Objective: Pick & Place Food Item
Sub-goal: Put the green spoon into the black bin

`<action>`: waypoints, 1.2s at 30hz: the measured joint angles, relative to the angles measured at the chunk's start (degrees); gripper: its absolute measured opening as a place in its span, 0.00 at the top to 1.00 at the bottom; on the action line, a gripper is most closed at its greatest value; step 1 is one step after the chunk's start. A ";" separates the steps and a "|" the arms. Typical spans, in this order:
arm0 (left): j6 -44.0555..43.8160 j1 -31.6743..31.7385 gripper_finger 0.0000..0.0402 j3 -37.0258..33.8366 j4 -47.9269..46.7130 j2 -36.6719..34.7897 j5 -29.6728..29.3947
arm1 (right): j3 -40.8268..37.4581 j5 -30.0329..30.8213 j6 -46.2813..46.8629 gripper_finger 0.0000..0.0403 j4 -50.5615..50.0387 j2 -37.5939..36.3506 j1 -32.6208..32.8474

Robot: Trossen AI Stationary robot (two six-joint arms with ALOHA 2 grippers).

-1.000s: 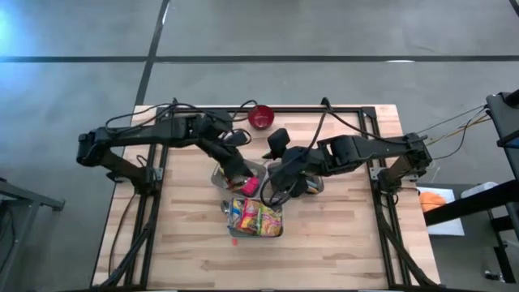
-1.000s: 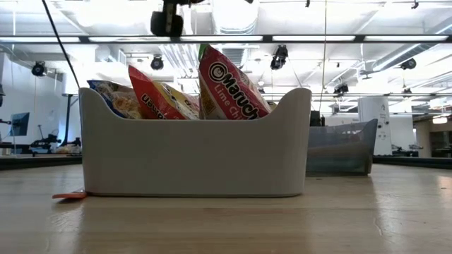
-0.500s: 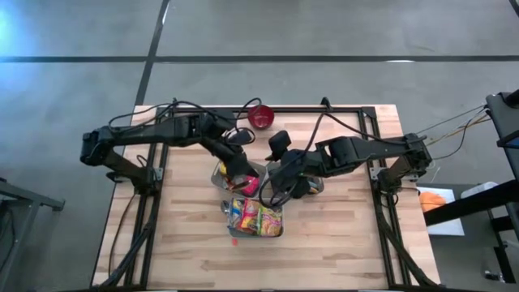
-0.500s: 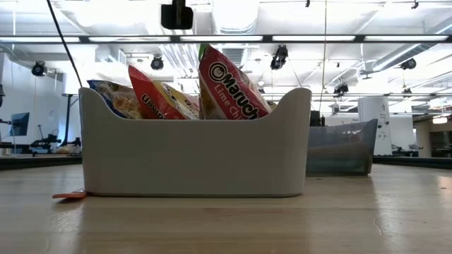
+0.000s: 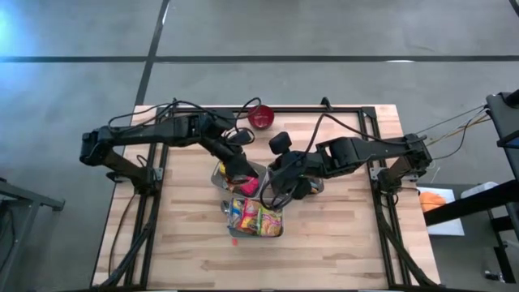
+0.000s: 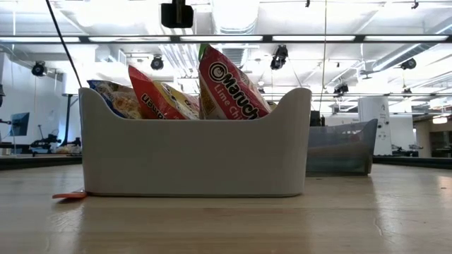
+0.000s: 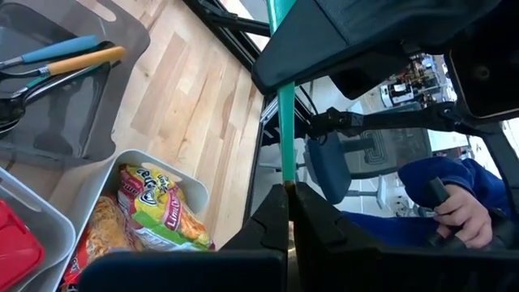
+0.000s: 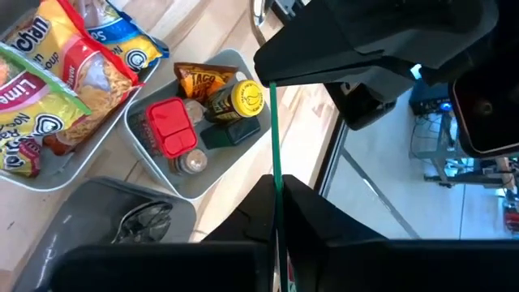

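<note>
inside, white bin [image 6: 191, 159] holds noodle packets [image 6: 226, 88].

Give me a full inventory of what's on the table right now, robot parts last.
Ramen packets: several, red, yellow and green, standing in the white bin.
White bin: one, table centre, nearest the low camera.
Condiment bin: one, pale grey, beside the ramen bin; holds a red-lidded container, a yellow-capped jar and an orange taco packet.
Utensil tray: one, dark grey, holds blue- and orange-handled utensils.
Red bowl: one, far table edge.
Person's hand: one, blue sleeve, beyond the table.
Left gripper: shut, above the condiment bin.
Right gripper: shut, beside it, mid-table.
</note>
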 joint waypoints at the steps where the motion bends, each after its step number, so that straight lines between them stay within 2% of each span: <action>1: 0.12 0.00 1.00 -0.01 -0.01 0.00 0.00 | 0.00 -0.02 0.17 0.97 -0.11 0.00 0.00; 5: 0.14 0.07 0.99 -0.04 0.09 -0.02 -0.22 | 0.00 -0.01 2.65 0.98 -0.62 0.00 -0.02; 8: 1.79 0.09 0.94 -0.04 0.58 -0.20 -0.77 | 0.00 0.01 6.53 0.98 -1.94 0.00 -0.02; 14: 5.81 0.19 0.77 1.21 2.24 -0.65 -1.03 | 0.04 -0.35 18.33 0.98 -4.98 -0.14 -0.70; 19: 6.18 0.83 0.62 3.07 2.53 -1.18 -0.21 | 0.01 -5.58 27.78 0.98 -9.67 -0.22 -2.08; 24: 6.91 2.40 0.50 6.01 2.52 -1.58 -0.37 | -1.77 -7.00 32.85 0.98 -11.42 -0.26 -2.66; 31: 7.97 4.11 0.42 8.66 -1.14 -3.77 -0.40 | -10.59 -7.27 42.18 0.98 -10.80 -0.51 -4.64; 36: 10.53 4.22 0.42 7.97 -5.13 -7.87 -0.69 | -22.54 -8.36 48.08 0.98 -4.67 -3.39 -4.69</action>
